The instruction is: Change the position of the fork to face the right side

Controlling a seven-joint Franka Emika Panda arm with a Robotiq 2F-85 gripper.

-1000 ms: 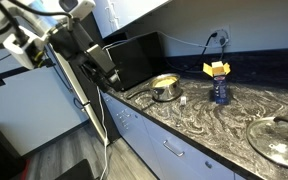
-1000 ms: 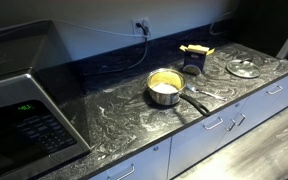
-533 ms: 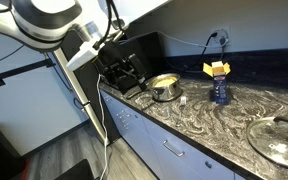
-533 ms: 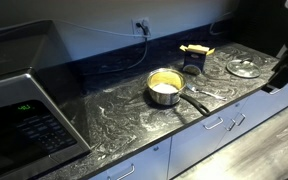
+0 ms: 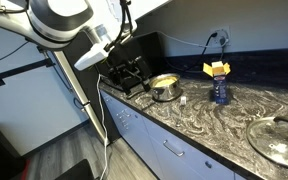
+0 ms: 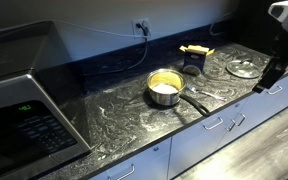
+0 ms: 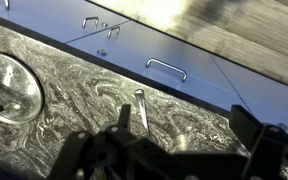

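Though the hand [image 5: 132, 74] hangs off the swirled dark stone bench [image 5: 214, 125] in an exterior view, the thin silvery-white fork [image 5: 182, 100] lies just beyond it. In an exterior view, hand [image 6: 267, 75] beside bench edge. Wrist view: fingers [image 7: 264, 150] wide, empty; fork [image 7: 141, 108] ahead, probably lined up for grasping.

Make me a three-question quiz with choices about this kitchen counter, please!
1. How is the round steel pot standing?
A) lidded B) tipped over C) upright, uncovered
2. Where is the thin silvery fork?
A) inside the pot B) on the dark marbled counter beside the pot C) in a drawer
3. What colour is the top of the blue box?
A) yellow B) red C) green
Answers: 1 C, its inside shows and the round glass lid lies apart on the counter; 2 B, it lies flat by the pot; 3 A, the top shows bright yellow.
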